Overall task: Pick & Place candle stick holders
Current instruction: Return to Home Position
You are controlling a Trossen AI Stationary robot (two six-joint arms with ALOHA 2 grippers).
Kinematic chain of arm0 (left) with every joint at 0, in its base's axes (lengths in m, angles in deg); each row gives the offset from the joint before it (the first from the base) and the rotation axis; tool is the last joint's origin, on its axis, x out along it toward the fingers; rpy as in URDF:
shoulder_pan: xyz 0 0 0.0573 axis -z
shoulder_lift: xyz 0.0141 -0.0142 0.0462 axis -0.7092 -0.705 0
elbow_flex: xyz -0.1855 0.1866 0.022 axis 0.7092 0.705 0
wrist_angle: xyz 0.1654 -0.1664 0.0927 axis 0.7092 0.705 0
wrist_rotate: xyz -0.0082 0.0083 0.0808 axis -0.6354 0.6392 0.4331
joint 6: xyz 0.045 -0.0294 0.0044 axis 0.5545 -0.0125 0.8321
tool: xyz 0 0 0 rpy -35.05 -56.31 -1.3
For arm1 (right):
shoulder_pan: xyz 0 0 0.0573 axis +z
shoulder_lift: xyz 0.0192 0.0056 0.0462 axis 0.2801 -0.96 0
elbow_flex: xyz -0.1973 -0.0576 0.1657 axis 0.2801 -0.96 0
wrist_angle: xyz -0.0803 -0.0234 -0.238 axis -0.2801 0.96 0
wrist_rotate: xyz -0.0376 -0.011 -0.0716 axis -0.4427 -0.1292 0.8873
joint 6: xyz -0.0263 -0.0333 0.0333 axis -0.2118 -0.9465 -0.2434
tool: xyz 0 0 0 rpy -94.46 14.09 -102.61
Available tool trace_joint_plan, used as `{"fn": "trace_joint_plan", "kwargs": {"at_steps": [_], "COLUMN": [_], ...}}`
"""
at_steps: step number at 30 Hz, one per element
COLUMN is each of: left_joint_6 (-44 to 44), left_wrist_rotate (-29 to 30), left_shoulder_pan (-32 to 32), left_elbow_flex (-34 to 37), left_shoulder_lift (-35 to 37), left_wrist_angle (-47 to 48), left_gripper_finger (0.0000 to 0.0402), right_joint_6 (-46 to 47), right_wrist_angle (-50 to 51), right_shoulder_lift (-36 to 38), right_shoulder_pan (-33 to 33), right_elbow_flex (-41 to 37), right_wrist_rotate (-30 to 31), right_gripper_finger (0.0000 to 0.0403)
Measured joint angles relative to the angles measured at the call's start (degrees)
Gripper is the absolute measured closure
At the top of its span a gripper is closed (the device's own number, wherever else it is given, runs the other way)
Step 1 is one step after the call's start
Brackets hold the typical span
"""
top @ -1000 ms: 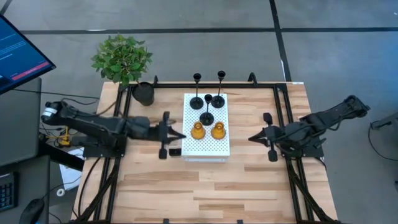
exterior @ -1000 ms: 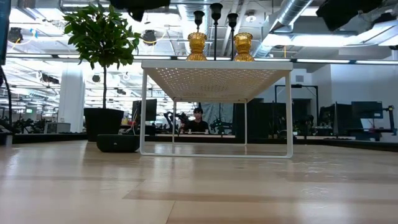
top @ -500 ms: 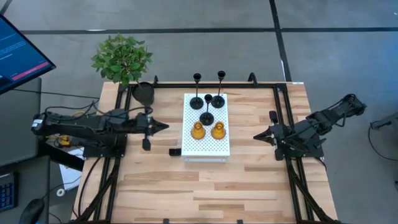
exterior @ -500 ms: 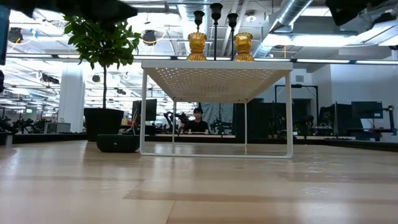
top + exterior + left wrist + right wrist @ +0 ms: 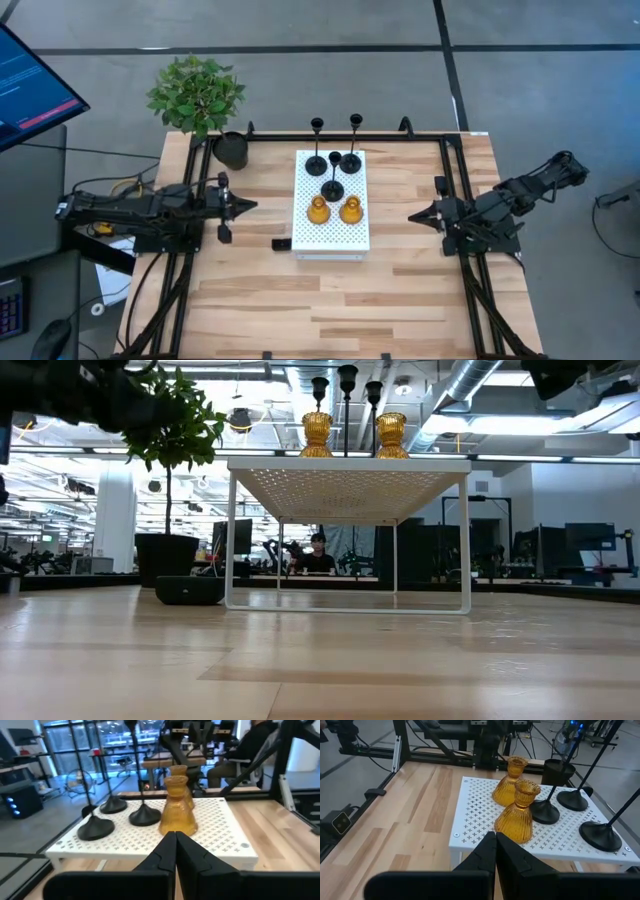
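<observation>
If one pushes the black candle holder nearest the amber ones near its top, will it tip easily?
Probably: the black holder has a long thin stem over a small disc base, so a high push should tip it. It looks rigid, not floppy. Falling, it might hit the amber holders close by on the white shelf.

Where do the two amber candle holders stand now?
In the high view the amber holders stand side by side on the white shelf at the table's middle, close beside the three black holders.
</observation>
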Motion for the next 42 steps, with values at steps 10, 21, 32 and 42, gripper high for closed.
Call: {"fn": "trace_joint_plan", "kwargs": {"at_steps": [10,21,32,42], "left_joint_6": [-2.2,-5.8,-6.0,-6.0], "left_wrist_rotate": [0.8,-2.9,-3.1,-3.1], "left_shoulder_pan": [0.0,0.0,0.0,0.0], "left_elbow_flex": [6.4,11.9,13.1,13.1], "left_shoulder_lift": [2.3,2.3,2.3,2.3], "left_wrist_angle": [-0.2,-0.9,-1.0,-1.4], "left_gripper_finger": [0.0397,0.0396,0.0396,0.0396], "right_joint_6": [0.0,-0.4,-3.5,-10.8], "right_wrist_angle": [-0.4,-0.4,-2.9,-13.5], "right_shoulder_lift": [0.0,0.0,6.0,24.0], "right_shoulder_pan": [0.0,0.0,0.0,0.0], "right_elbow_flex": [0.0,0.0,-2.1,-14.3], "right_wrist_rotate": [0.0,-0.2,-2.6,-12.3], "right_gripper_finger": [0.0403,0.0403,0.0403,0.0403]}}
